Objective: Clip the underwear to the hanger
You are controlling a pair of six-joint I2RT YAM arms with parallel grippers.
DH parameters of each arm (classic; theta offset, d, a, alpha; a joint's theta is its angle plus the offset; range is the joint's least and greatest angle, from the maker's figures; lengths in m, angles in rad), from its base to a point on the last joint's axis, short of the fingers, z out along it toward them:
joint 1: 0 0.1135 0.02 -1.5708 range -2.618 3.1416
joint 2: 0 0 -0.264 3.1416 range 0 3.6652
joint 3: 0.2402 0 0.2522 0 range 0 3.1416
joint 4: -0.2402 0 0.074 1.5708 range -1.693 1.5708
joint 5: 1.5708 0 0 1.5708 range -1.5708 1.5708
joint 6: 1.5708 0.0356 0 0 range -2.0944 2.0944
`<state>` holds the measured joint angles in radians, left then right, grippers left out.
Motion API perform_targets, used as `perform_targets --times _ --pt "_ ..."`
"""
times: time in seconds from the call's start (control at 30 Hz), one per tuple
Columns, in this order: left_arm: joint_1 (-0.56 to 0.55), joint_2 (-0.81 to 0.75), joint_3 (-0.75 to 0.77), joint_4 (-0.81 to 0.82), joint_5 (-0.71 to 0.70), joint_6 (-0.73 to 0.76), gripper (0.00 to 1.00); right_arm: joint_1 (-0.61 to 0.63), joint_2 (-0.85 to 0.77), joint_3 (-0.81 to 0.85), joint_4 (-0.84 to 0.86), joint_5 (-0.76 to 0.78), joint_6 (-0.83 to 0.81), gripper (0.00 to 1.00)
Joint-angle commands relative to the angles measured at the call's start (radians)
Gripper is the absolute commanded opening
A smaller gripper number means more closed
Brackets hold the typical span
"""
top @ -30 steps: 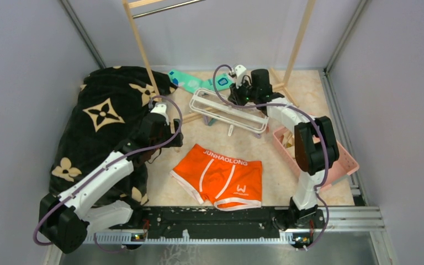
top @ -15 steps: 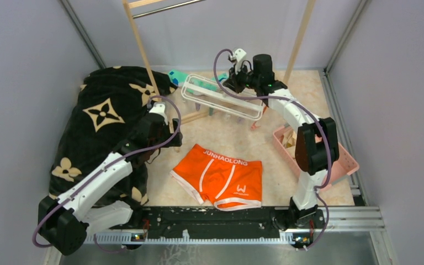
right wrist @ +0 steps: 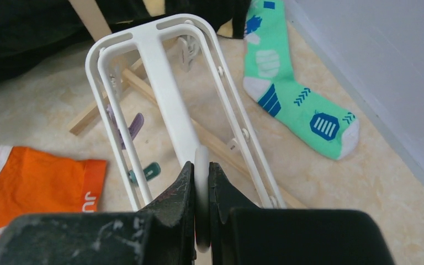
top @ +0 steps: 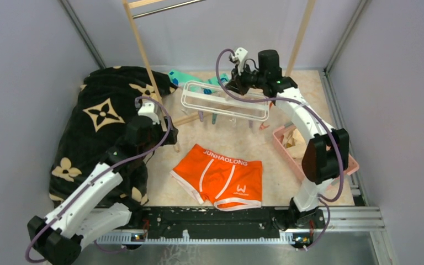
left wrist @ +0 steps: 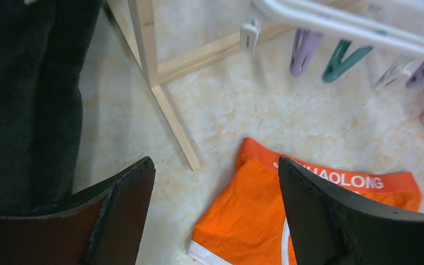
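Note:
The orange underwear (top: 218, 178) lies flat on the floor near the front, waistband lettering facing away from the arms. The white hanger (top: 223, 101) hangs lifted above the floor at the back, its purple clip (left wrist: 305, 51) and teal clip (left wrist: 339, 58) dangling. My right gripper (top: 236, 80) is shut on the hanger's hook, which is pinched between the jaws (right wrist: 201, 171), and the frame (right wrist: 165, 88) stretches away from it. My left gripper (left wrist: 214, 165) is open and empty, hovering left of the underwear (left wrist: 265, 215), over the floor.
A black patterned blanket (top: 105, 121) covers the left side. The wooden rack's post (top: 143, 49) and foot (left wrist: 171, 116) stand between the left gripper and the hanger. A teal sock (right wrist: 287, 88) lies at the back wall. A pink basket (top: 342, 160) sits at the right.
The right gripper closed on the hanger's hook and raised the hanger off the floor, carrying it up and slightly toward the back. The left arm shifted a little left and back.

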<state>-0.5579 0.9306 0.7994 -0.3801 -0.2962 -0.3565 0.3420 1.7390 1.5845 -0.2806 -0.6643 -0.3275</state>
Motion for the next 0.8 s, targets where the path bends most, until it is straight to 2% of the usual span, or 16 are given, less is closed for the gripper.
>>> perform_targets --times 0.0,0.23,0.53,0.77 --pt "0.007 -0.097 0.035 0.048 0.009 0.047 0.89 -0.006 -0.156 0.035 -0.037 -0.052 -0.031 0.00" --pt "0.007 -0.115 0.056 0.028 -0.034 0.067 0.91 -0.007 -0.254 -0.098 -0.140 -0.024 -0.006 0.00" --pt "0.007 -0.048 0.028 0.040 0.003 0.048 0.91 -0.005 -0.267 -0.190 -0.180 -0.116 0.036 0.00" --pt "0.007 -0.016 -0.021 0.136 0.189 0.095 0.93 -0.008 -0.252 -0.175 -0.211 -0.073 0.055 0.00"
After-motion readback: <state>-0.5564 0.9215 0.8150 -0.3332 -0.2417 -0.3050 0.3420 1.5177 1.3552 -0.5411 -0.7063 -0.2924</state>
